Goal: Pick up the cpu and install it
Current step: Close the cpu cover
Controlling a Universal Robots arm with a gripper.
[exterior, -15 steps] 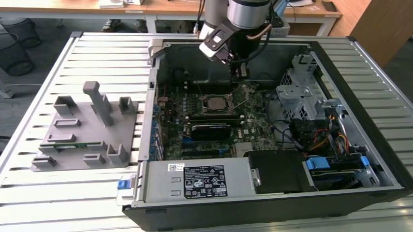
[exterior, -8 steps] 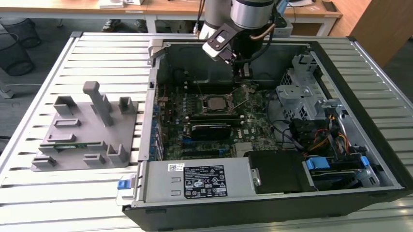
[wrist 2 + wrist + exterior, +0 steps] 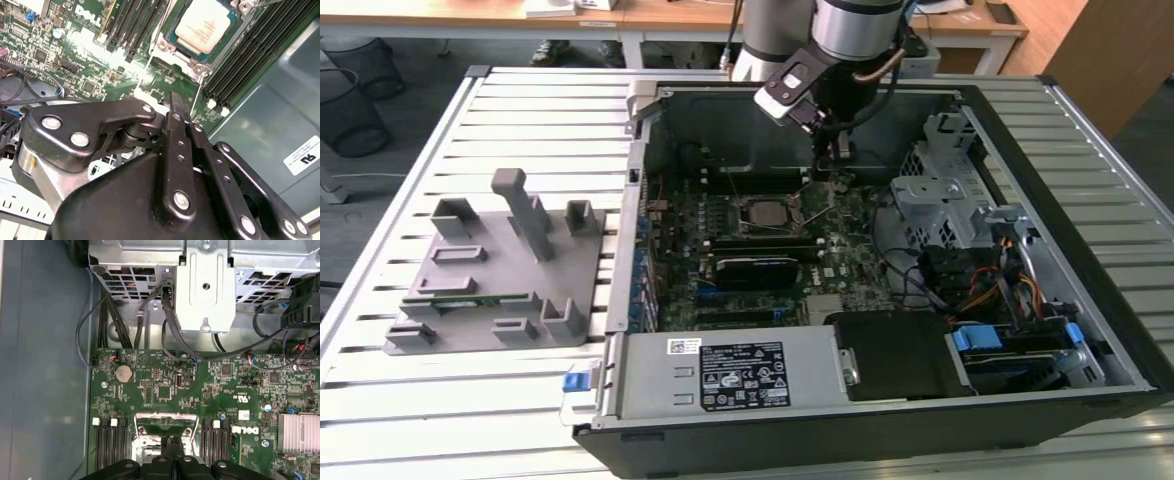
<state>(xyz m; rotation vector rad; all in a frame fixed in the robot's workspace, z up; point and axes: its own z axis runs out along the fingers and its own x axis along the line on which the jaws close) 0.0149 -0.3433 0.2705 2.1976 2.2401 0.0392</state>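
The cpu [image 3: 202,24] is a silvery square chip lying flat in the motherboard socket [image 3: 767,213], inside the socket's metal frame [image 3: 176,50]. In the exterior view my gripper [image 3: 833,168] hangs inside the open computer case, just above the board, slightly behind the socket and toward the exterior view's right. In both wrist views the black fingers [image 3: 179,107] meet with nothing between them, so the gripper [image 3: 172,444] is shut and empty, and the socket frame [image 3: 165,426] lies right beside the tips. Thin lever rods [image 3: 150,67] stand by the socket.
The black case wall [image 3: 1121,330] rings the motherboard. A metal drive cage [image 3: 207,285] and loose cables [image 3: 165,335] sit close to the gripper. Memory slots [image 3: 107,445] flank the socket. On the slatted table a grey fixture [image 3: 494,270] holds a green memory stick [image 3: 467,300].
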